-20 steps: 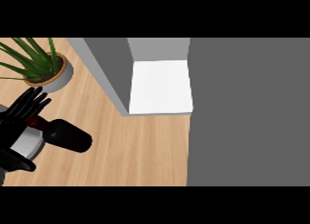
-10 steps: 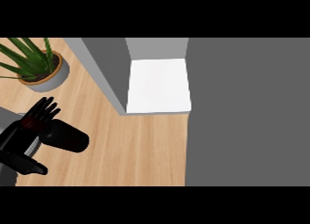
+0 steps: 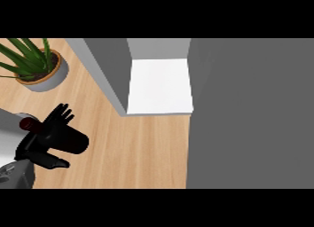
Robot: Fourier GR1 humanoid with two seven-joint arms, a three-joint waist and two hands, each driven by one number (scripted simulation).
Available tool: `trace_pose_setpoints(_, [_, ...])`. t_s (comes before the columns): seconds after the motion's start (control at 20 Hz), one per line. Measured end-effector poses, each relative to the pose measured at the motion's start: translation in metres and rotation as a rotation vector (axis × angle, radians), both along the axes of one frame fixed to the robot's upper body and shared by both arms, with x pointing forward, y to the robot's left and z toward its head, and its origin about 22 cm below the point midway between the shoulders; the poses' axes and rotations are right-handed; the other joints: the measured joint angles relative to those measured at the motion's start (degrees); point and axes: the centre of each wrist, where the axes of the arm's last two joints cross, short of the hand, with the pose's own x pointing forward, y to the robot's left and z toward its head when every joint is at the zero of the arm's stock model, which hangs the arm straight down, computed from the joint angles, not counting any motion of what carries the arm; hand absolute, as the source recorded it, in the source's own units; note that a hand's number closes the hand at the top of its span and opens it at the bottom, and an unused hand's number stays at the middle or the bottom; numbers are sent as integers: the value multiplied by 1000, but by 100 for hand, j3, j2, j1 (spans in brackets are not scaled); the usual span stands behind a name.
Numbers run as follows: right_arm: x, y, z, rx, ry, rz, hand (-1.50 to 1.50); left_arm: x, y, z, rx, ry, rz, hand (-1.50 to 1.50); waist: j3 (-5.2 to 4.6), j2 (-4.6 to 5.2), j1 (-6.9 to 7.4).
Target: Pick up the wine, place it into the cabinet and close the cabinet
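In the head view, one hand shows at the lower left, above the wooden counter. By its place it may be the left, but the view does not settle that. It is open at the dark wine bottle, fingers splayed along it, thumb underneath — the bottle stands upright, its red cap toward the upper left. A potted plant stands at the upper left, and the open cabinet's white shelf lies well apart, to the upper right.

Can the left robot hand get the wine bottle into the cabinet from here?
Probably yes: the left robot hand must first close on the wine bottle, but bare counter lies between it and the open cabinet.
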Motion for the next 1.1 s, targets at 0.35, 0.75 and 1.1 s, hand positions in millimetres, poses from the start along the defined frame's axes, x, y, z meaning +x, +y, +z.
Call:
trace_pose_setpoints(0.35, [4, -1, 2, -9, -19, -9, -150, 0, -7, -15, -54, 45, 7, -150, -10, 11, 5])
trace_pose_setpoints(0.75, [4, 2, -3, -3, -17, -8, -150, 2, -15, -22, -77, 57, -3, 150, -13, 16, 0])
trace_pose_setpoints(1.1, [3, -2, -5, -3, -11, -11, -150, -2, -12, -25, -70, 68, -21, 150, -8, 11, -2])
